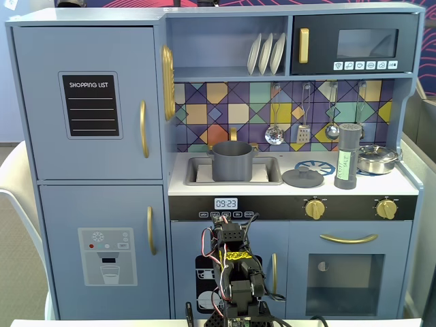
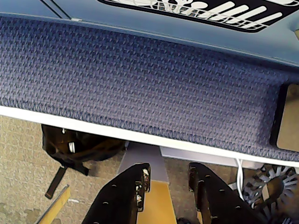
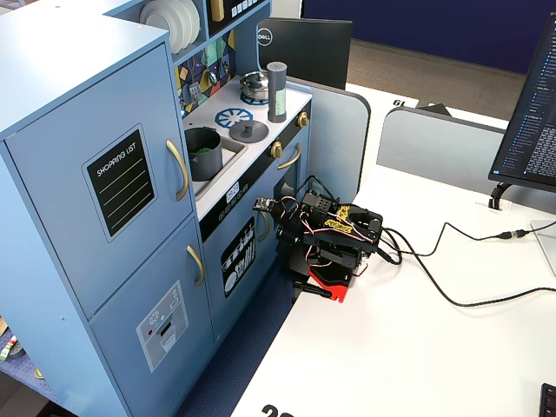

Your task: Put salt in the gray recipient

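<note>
On the toy kitchen (image 1: 88, 102) counter in a fixed view, the salt (image 1: 348, 157) stands upright at about 3 o'clock from the gray recipient (image 1: 232, 161), which sits in the sink (image 1: 197, 170); between them lies a flat gray lid (image 1: 302, 178); a shiny steel pan (image 1: 377, 159) sits just beside the salt at its 3 o'clock; the folded arm (image 3: 326, 239) rests low on the white table (image 3: 417, 347), well apart from both; the gripper (image 2: 168, 179) in the wrist view shows released jaws holding nothing, its lower part cut off; the pot's contents look green but unclear.
</note>
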Motion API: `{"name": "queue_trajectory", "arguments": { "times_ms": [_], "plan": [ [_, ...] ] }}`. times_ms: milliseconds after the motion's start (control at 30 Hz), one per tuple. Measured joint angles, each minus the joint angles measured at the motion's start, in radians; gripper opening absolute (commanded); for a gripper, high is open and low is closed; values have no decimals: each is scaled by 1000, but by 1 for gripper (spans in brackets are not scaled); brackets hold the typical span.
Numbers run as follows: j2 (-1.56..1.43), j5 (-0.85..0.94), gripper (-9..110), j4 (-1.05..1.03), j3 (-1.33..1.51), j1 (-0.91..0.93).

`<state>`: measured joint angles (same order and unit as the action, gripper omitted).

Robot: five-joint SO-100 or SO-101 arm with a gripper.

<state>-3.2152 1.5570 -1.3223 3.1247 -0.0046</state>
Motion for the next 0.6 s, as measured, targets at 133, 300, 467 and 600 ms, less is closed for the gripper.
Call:
{"name": "queue_trajectory", "arguments": {
  "times_ms": [133, 300, 467, 600],
  "plan": [
    [49, 2, 0, 0, -78, 60],
    [201, -5, 0, 12, -356, 258],
    [327, -12, 0, 149, -652, 561],
    [436, 11, 0, 373, -787, 765]
  ]
}}
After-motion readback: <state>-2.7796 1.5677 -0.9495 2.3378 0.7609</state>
